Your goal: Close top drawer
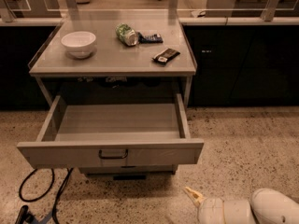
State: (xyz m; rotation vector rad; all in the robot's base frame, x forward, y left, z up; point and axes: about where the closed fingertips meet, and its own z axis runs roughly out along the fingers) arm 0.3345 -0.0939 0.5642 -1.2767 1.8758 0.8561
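Observation:
The top drawer (112, 154) is pulled far out of the grey cabinet, its inside bare. Its flat front panel carries a small dark bail handle (113, 154) at the centre. A lower drawer front shows as a dark strip just beneath it. My gripper (192, 195) sits at the bottom right on a white arm (247, 209), low, below the drawer's front right corner, apart from it. Only one pale fingertip shows.
The cabinet top (112, 62) holds a white bowl (78, 43), a green can on its side (126, 34), a dark blue packet (149, 38) and a dark snack bar (166, 55). Black cables (42, 197) lie on the speckled floor at lower left. Dark cabinets flank both sides.

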